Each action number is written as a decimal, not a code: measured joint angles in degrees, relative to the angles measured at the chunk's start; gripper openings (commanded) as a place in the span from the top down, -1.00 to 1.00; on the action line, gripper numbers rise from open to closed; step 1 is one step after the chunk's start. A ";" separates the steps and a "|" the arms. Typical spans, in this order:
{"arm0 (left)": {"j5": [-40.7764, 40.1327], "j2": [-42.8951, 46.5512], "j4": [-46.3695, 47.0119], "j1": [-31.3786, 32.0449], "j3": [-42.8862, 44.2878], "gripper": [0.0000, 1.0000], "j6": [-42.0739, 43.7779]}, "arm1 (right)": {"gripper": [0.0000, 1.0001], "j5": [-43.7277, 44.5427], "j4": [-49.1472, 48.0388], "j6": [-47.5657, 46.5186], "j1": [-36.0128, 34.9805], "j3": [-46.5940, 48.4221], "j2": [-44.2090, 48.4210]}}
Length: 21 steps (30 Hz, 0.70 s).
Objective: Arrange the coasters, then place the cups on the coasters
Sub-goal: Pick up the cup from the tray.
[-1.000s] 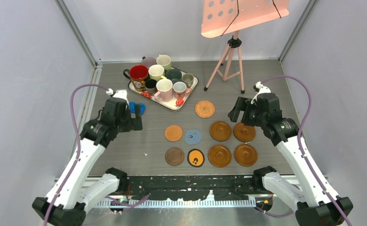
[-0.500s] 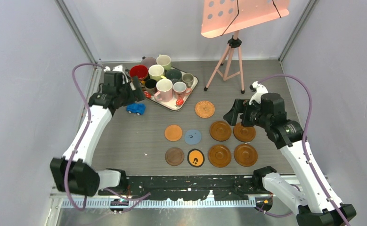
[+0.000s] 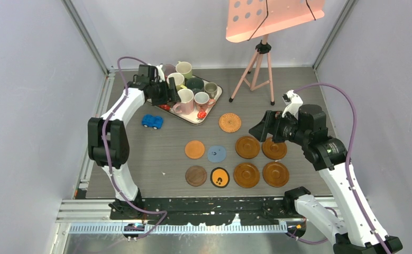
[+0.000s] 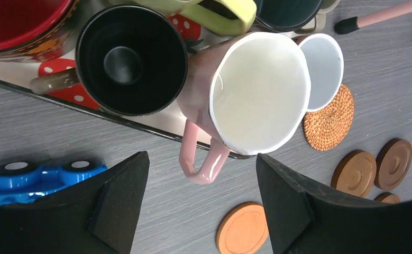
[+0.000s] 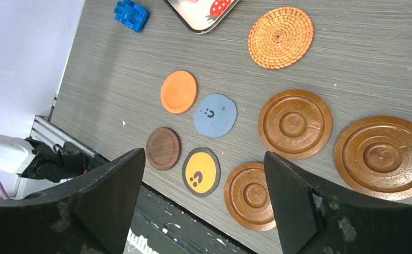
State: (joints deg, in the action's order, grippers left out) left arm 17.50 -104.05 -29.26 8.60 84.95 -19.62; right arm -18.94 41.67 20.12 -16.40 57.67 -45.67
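Jaws of the left gripper (image 4: 201, 159) straddle, spread, the handle of the pink cup (image 4: 256, 95) on the far-left tray (image 4: 156, 120). The right gripper (image 5: 203, 156) gapes over the arranged coasters (image 5: 295, 124). Next: pinch, lift.

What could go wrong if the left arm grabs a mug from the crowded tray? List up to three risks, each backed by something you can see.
1. The left gripper hangs, jaws open, over the pink mug, which sits close against the black mug and a small pale cup; a closing finger may knock a neighbour over.
2. The pink mug's handle juts out over the tray rim toward the fingers; catching it could twist the mug out of the grip.
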 measured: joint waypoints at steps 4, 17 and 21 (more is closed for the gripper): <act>2.08 -2.25 0.50 0.00 0.46 -0.42 1.53 | -0.80 -1.09 0.20 0.59 0.00 0.39 0.02; 7.74 -2.56 2.21 0.00 -0.94 -0.14 6.69 | -0.80 -1.20 3.10 -1.03 0.00 3.15 -0.74; 8.13 -2.54 3.17 0.00 -3.19 -0.14 6.80 | -0.80 -1.36 3.48 -1.05 0.00 3.13 -0.55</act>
State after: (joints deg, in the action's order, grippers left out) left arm 25.63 -106.59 -26.09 8.60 81.76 -12.82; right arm -20.29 45.15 19.07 -16.40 60.80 -46.22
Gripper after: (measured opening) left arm 0.573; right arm 0.900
